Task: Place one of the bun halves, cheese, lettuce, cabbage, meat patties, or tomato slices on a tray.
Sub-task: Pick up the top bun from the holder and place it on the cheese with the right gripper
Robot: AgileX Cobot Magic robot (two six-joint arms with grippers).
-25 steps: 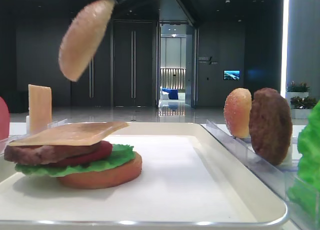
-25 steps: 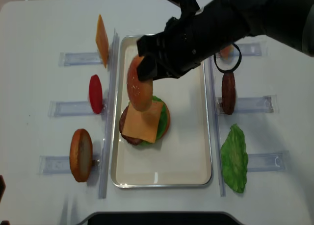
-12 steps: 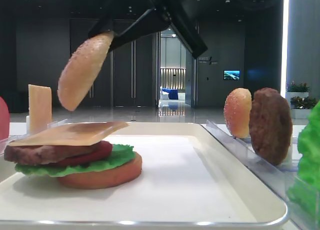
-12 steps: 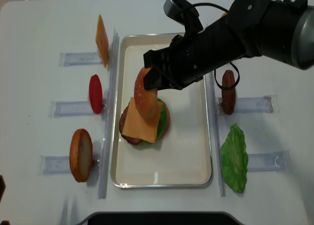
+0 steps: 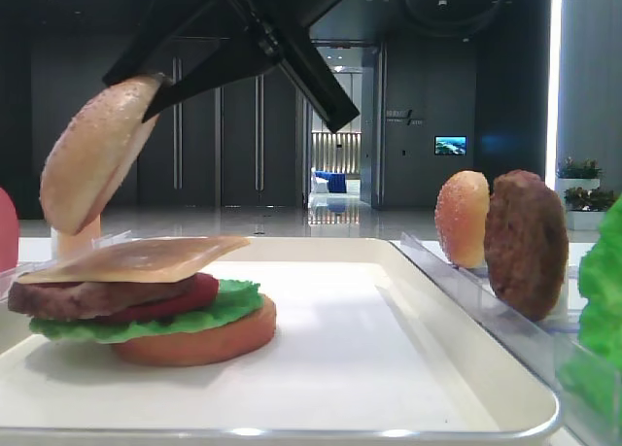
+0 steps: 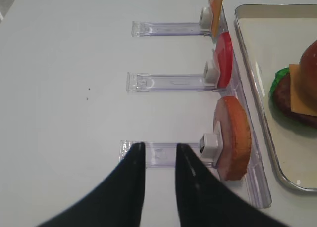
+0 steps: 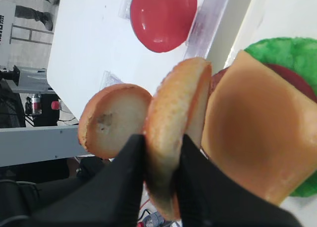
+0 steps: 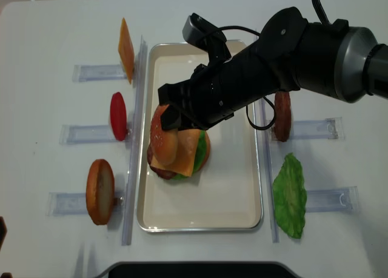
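My right gripper is shut on the edge of the domed, sesame-speckled top bun half. It holds the bun steeply tilted just above the left end of the burger stack. The bun hangs close over the cheese, which tops a meat patty, tomato, lettuce and bun base on the cream tray. In the right wrist view both fingers pinch the bun. My left gripper stands open over a clear rack, holding nothing.
Clear racks flank the tray. On the left stand a cheese slice, a tomato slice and an orange bun. On the right are a meat patty and a lettuce leaf.
My right gripper has carried the top bun almost straight down to just over the left end of the stack. The left gripper shows no change.
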